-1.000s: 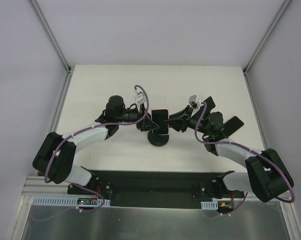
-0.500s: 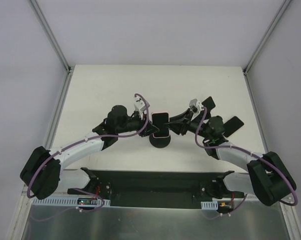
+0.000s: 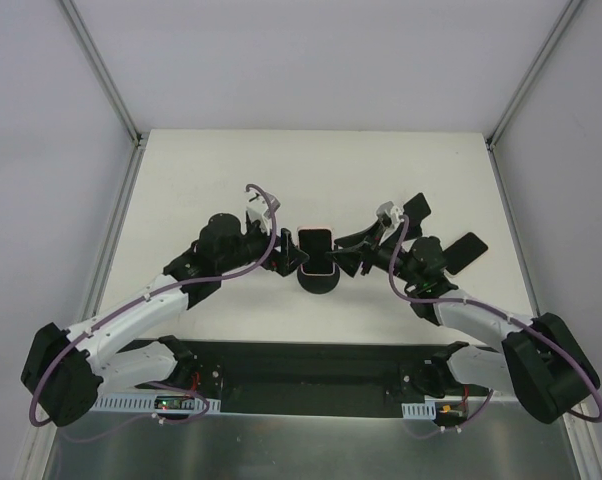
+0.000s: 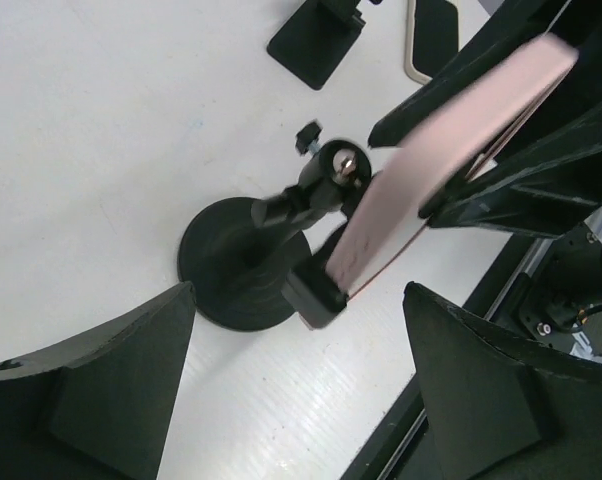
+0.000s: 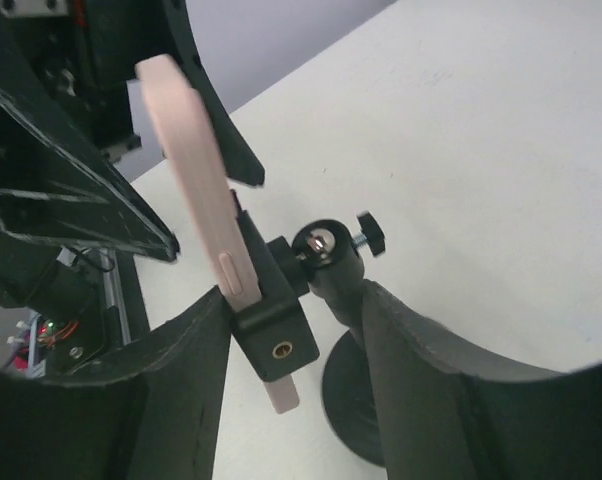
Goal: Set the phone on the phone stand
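Observation:
The pink phone (image 3: 314, 244) sits in the clamp of the black phone stand (image 3: 319, 278), mid-table. In the left wrist view the phone (image 4: 451, 150) leans in the clamp (image 4: 316, 290) above the round base (image 4: 216, 260). My left gripper (image 4: 299, 292) is open and empty, a short way left of the stand (image 3: 281, 256). My right gripper (image 5: 293, 300) is half open around the stand: one finger (image 5: 161, 400) touches the clamp (image 5: 276, 335) and phone edge (image 5: 196, 190), the other finger (image 5: 441, 380) presses the neck.
Two flat black objects lie at the right of the table, one (image 3: 417, 207) further back and one (image 3: 469, 249) beside the right arm; they also show in the left wrist view (image 4: 316, 45). A black rail (image 3: 301, 365) runs along the near edge.
My left gripper has let go of the phone and drawn back to the left, jaws wide. The phone stays in the clamp. The right gripper has stayed at the stand.

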Tool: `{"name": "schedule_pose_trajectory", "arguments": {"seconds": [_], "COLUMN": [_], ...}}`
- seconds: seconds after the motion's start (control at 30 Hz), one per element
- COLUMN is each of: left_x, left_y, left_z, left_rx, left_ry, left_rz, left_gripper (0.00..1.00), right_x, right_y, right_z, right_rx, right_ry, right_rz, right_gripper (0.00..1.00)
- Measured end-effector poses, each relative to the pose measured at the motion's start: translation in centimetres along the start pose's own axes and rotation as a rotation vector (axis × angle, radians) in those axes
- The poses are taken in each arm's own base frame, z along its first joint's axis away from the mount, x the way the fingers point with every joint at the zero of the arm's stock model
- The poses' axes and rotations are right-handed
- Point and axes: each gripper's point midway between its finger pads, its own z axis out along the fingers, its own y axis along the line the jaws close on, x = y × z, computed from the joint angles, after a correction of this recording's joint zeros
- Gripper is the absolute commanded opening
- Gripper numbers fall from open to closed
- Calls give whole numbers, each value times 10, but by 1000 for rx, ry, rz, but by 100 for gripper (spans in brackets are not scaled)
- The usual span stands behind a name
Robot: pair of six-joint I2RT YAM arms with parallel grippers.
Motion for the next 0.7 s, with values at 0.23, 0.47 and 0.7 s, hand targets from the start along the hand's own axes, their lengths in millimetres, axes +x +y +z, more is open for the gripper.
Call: {"name": "schedule_pose_trajectory", "arguments": {"seconds": [0.23, 0.47, 0.7], "left_x": [-19, -22, 3], "left_y": [-12, -23, -64], "left_z": [-19, -17, -12], "left_rx": [-12, -108, -181], "left_ry": [-8, 68, 124], "left_rz": [-29, -163, -201], "left_gripper": [93, 99, 99], "right_x": [24, 5, 4], "right_y": [-6, 11, 14], "right_z": [-19, -46, -72], "right_rx": [92, 135, 215], "right_ry": [104, 92, 111], "right_rz": [85, 70, 63], "right_gripper": [81, 84, 84]}}
